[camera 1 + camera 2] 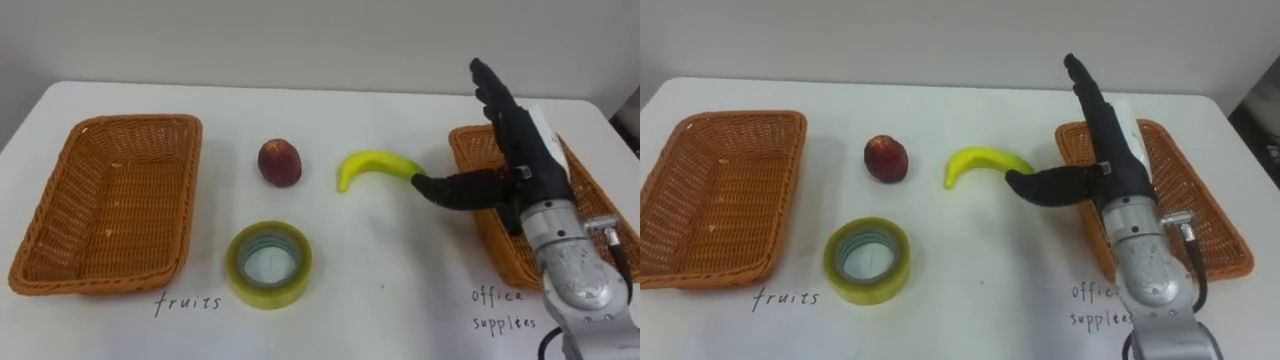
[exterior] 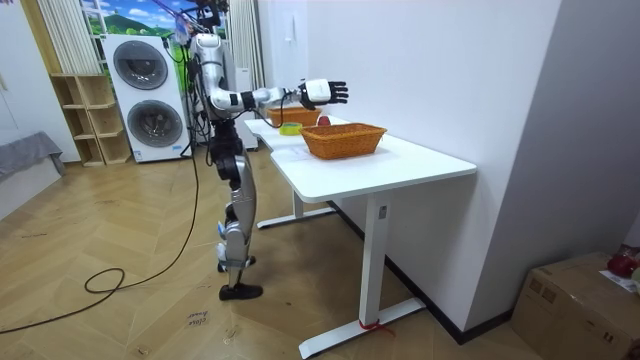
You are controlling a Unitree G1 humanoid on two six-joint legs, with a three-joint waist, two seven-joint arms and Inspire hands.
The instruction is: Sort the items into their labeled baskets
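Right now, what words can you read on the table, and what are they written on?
"fruits": handwritten on the white table, in front of the empty wicker basket on the robot's left.
"office supplies": handwritten in two lines on the table, in front of the other wicker basket, next to the arm of the open right hand.
The roll of tape shows no readable print.

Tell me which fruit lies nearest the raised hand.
The banana, its end beside the thumb of the right hand; the red fruit lies farther to the left.
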